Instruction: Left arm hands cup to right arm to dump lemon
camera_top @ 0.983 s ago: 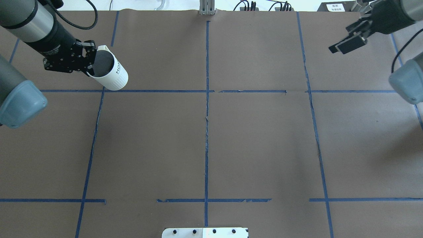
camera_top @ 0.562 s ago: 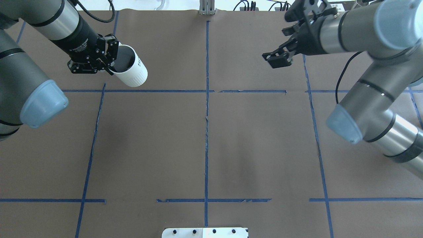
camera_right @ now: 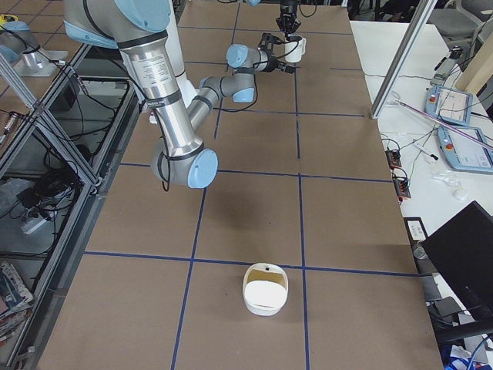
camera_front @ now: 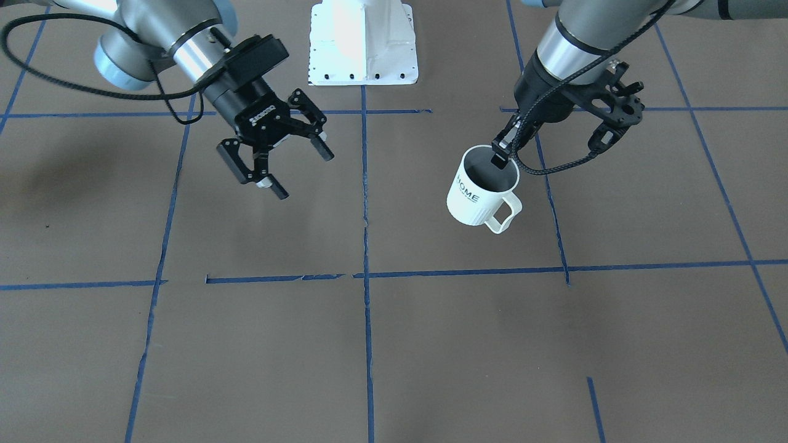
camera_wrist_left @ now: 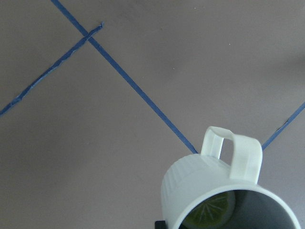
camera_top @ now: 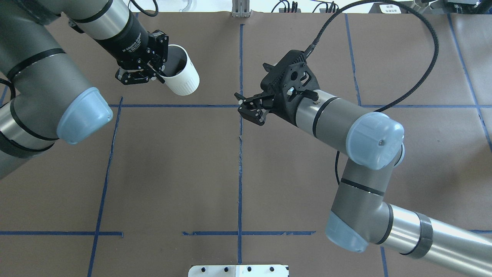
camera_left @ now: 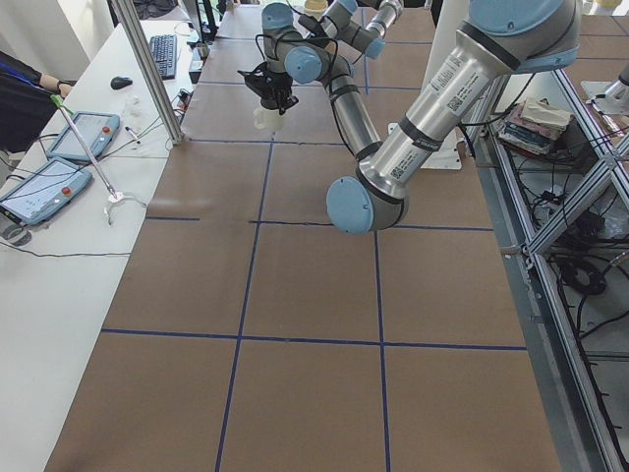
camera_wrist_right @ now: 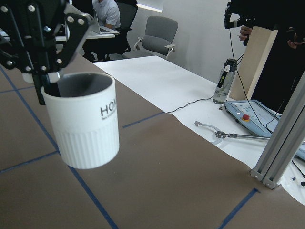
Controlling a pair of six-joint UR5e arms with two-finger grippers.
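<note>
The white ribbed cup (camera_front: 482, 191) with "HOME" lettering hangs above the table, tilted a little, handle away from the robot. My left gripper (camera_front: 500, 152) is shut on its rim, one finger inside; it also shows in the overhead view (camera_top: 159, 73) with the cup (camera_top: 180, 77). The lemon (camera_wrist_left: 212, 212) lies inside the cup (camera_wrist_left: 200, 186), seen only in the left wrist view. My right gripper (camera_front: 306, 175) is open and empty, apart from the cup and pointing at it across the centre line (camera_top: 248, 109). The right wrist view shows the cup (camera_wrist_right: 86, 126) close ahead.
The robot's white base plate (camera_front: 363, 43) sits at the near table edge. Blue tape lines (camera_top: 240, 154) cross the brown table. A white container (camera_right: 264, 289) stands near the table's right end. Operator desks with tablets (camera_right: 454, 146) lie beyond the far edge.
My left arm has carried the cup to the right, toward the centre. My right arm has swung in from the far right to just right of the centre line, gripper still open.
</note>
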